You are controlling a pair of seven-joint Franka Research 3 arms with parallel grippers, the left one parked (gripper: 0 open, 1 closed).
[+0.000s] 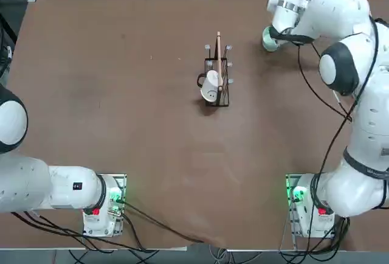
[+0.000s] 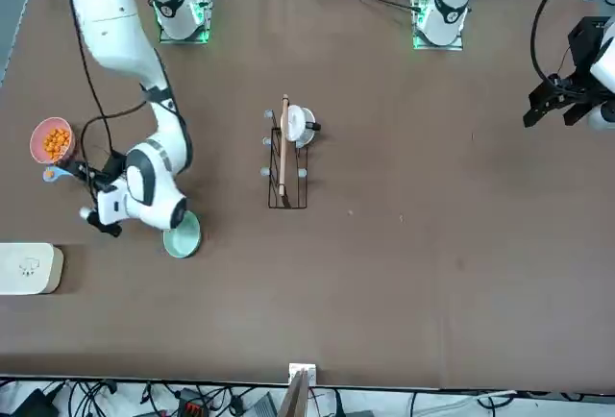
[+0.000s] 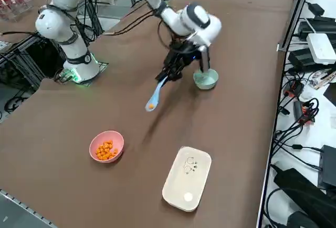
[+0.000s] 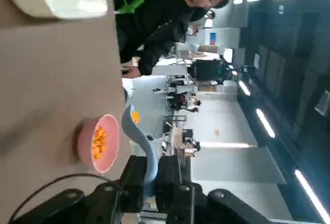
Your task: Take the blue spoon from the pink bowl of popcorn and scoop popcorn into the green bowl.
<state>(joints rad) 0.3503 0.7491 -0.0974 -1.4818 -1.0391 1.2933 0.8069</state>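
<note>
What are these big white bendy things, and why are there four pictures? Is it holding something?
They are robot arms on a table. One picture looks down from above, one faces the robot, one looks from its side, and one comes from a camera on its wrist. The right gripper is shut on the blue spoon, carrying a piece of popcorn above the table, between the pink bowl and the green bowl. Also there: a white box and a mug on a wire rack.

R arm (image 1: 340,33) over green bowl (image 1: 268,39); mug (image 1: 210,87) on rack (image 1: 220,78) mid-table.
</note>
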